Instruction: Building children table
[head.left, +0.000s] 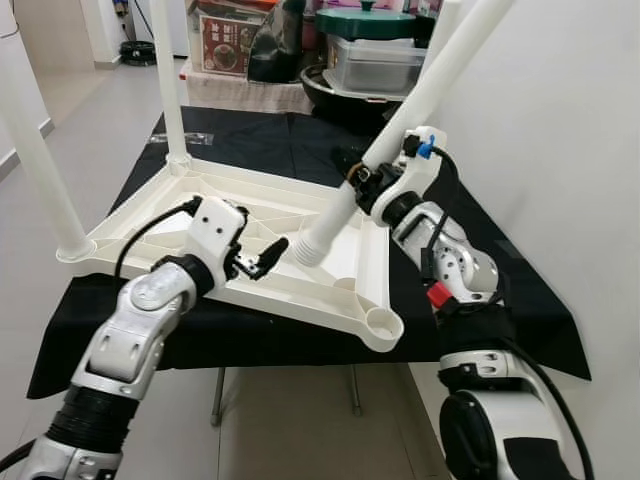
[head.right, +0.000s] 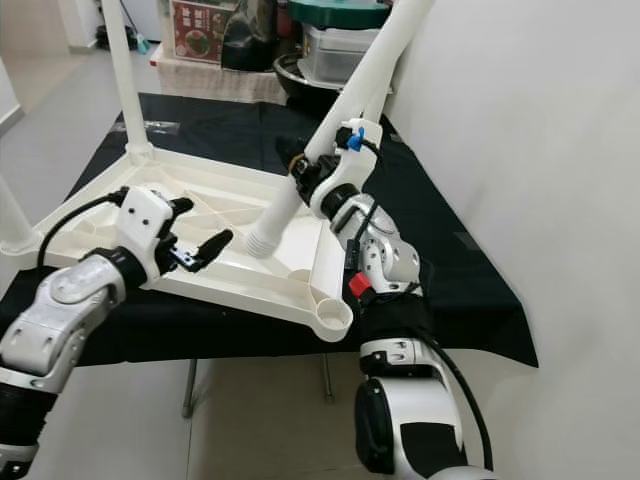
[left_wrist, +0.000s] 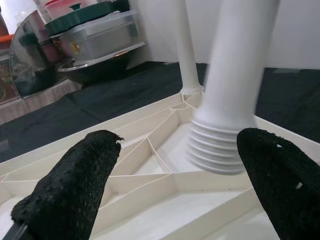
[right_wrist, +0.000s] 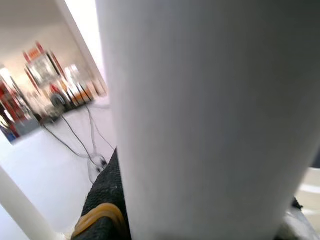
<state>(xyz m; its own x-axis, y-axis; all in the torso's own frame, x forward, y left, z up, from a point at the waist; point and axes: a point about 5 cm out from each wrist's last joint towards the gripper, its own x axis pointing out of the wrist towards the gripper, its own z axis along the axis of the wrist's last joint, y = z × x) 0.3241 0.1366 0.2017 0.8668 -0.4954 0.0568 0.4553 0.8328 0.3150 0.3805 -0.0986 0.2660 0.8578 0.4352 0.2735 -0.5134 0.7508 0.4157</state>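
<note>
We hold a white plastic table leg (head.left: 400, 120) in our right hand (head.left: 357, 178), its black fingers clamped around the smooth round tube partway up its length. In the right wrist view the leg is a broad pale cylinder right against the camera, with a rough black finger (right_wrist: 102, 200) and a yellow band beside it. Below the hand the leg slants down and to the left, ending in a ribbed, threaded tip (head.left: 308, 247) that hangs just above the upturned children's table top (head.left: 300, 285). Above the hand it rises toward the white wall.

Our left hand (head.left: 262, 258) hovers just left of that threaded tip, its two textured black fingers (left_wrist: 75, 185) spread apart and holding nothing. Through the gap between them the left wrist view shows the ribbed end close ahead.

Under both hands the table top lies upside down, a white moulded panel with thin raised ribs in a lattice and round sockets at the corners; the near right socket (head.left: 383, 322) stands open. Beyond the left hand, two more white legs (head.left: 172, 90) stand upright in their sockets. The panel rests on a tabletop covered with black cloth (head.left: 500, 300). Farther off, stacked lidded containers (head.left: 372, 50) sit past the cloth.
</note>
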